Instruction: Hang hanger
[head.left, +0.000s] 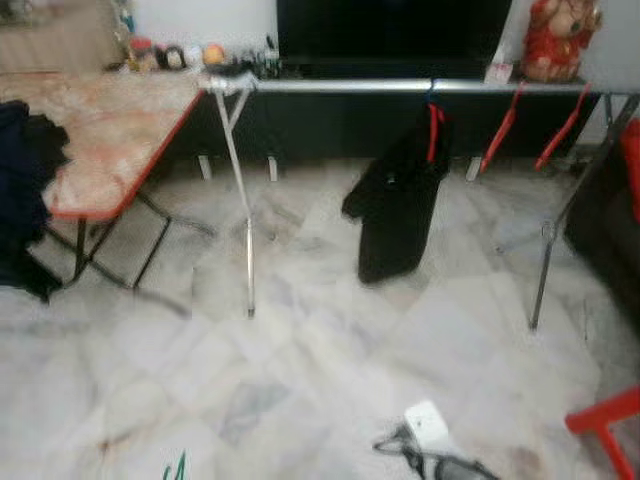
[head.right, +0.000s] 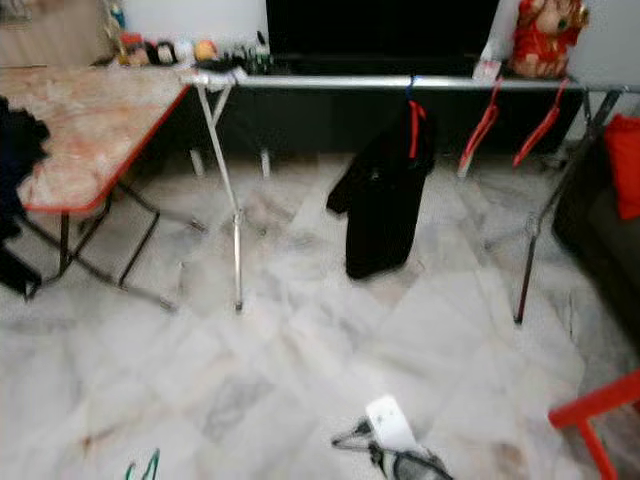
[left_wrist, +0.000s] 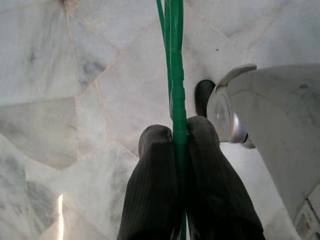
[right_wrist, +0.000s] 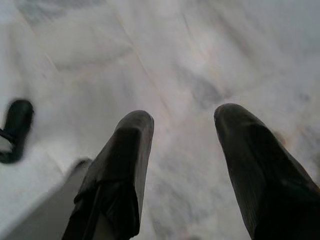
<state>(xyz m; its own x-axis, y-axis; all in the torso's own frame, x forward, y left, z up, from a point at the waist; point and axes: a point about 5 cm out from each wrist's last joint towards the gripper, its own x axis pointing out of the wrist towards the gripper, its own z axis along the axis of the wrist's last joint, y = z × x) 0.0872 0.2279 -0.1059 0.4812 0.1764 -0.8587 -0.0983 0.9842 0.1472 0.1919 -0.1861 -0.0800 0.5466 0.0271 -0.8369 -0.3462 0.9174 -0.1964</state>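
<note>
Marble floor (head.left: 300, 380) runs up to a silver clothes rail (head.left: 400, 87) crossing the top of the frame. Down at the lower left edge, the green hanger (left_wrist: 175, 75) is pinched between the closed fingers of the left gripper (left_wrist: 180, 140), its long axis running straight out ahead of them, well short of the rail. Rail room looks free (my judgement) between its left leg (head.left: 240, 200) and the black garment (head.left: 395, 205) hanging at centre; red hangers (head.left: 500, 130) sit further right. Right gripper (right_wrist: 182, 125) is spread wide and holds nothing.
</note>
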